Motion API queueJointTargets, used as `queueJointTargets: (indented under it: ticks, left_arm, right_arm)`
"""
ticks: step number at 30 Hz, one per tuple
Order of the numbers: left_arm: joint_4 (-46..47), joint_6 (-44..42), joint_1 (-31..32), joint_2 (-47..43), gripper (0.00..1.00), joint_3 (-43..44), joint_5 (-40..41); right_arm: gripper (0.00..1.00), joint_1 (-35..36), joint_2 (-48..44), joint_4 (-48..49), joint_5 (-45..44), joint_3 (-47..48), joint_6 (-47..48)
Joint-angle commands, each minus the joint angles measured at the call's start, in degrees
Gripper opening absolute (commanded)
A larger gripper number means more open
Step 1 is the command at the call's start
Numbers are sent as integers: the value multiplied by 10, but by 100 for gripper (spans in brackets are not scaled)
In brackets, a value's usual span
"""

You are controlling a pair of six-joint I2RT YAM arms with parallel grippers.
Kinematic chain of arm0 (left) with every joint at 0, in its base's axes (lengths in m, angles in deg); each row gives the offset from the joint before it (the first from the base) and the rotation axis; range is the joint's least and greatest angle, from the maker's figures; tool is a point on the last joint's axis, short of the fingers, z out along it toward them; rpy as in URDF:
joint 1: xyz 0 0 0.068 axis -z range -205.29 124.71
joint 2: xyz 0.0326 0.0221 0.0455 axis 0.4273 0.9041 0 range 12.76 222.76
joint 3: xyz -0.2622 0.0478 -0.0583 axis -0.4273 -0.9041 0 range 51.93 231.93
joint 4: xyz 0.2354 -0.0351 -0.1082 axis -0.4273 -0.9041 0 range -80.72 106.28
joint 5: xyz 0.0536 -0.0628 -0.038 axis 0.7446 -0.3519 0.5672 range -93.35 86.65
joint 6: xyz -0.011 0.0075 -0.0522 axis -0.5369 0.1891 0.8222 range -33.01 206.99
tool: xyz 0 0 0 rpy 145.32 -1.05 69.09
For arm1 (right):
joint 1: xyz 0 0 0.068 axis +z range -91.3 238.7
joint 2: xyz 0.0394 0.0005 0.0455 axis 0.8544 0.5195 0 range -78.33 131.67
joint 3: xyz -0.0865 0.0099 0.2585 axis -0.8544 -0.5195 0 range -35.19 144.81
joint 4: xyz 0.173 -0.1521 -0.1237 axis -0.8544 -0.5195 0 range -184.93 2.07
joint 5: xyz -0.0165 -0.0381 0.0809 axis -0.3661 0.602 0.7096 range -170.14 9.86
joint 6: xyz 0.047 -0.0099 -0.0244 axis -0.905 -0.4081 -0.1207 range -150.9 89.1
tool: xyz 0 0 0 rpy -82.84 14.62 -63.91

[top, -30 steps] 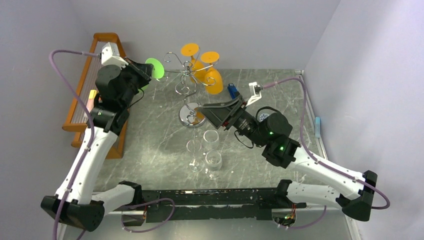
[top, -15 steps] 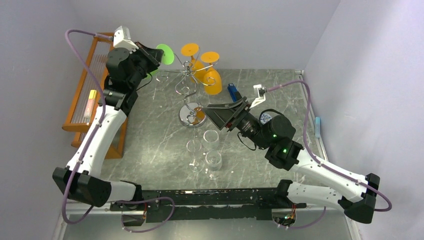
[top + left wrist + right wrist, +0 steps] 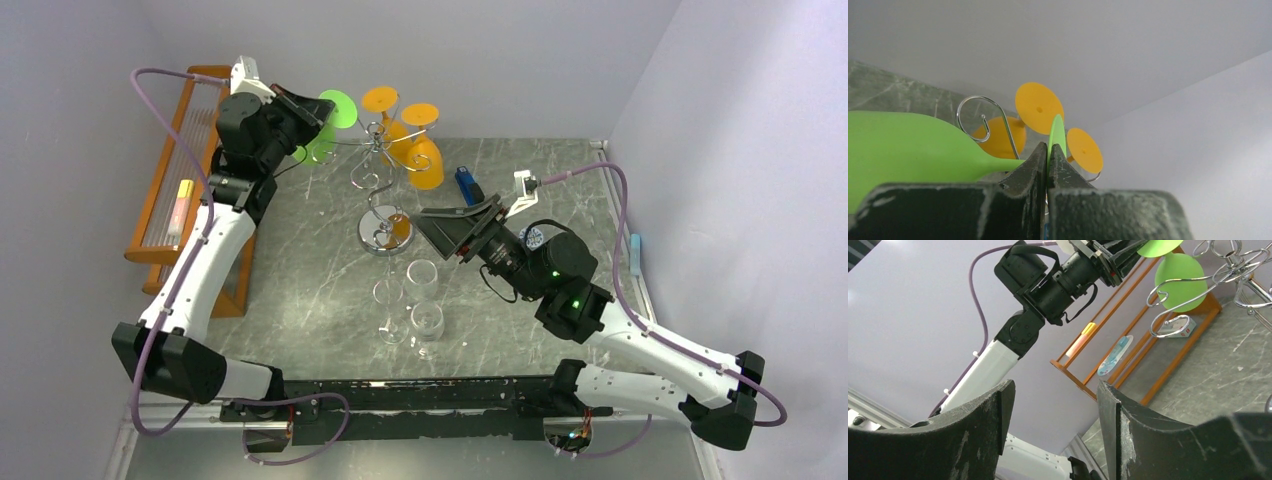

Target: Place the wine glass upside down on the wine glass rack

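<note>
Far left, an orange wooden shelf [image 3: 165,215] stands at the counter [image 3: 300,270] edge, small items lying on its slats. Left arm raised high, reaching over toward the rack. Left tool [image 3: 1048,150] pressed together on the round foot of the green wine glass [image 3: 340,108], pinching the disc edge-on. Glass hangs in the air, foot uppermost and bowl below, just beside the curled hook arm on the left side of the chrome rack [image 3: 375,185]; cannot tell whether glass and wire touch. Rack on its mirrored base mid-counter, toward the back. Orange glasses [image 3: 425,160] hang upside down on its right-hand hooks. Three clear glasses [image 3: 422,275] upright on the counter in front of the rack. Small blue object [image 3: 465,182] to the rack's right. Right tool [image 3: 1055,385] spread wide, nothing between its fingers, hovering high near the rack.
</note>
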Motion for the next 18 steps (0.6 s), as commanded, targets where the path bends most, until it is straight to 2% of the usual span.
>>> queueJointTargets:
  ticks: [1,8,18]
  left_arm:
    - [34,65,-17,20,5,-8,-61]
    - [86,135,-35,50,5,-17,-132]
    - [161,169,-39,74,5,-42,-156]
  right_arm:
    - [64,-2,-3,0,-6,-4,4]
    - [64,-2,-1,-5,-7,-1,4]
    - [64,-2,9,-4,-7,1,2]
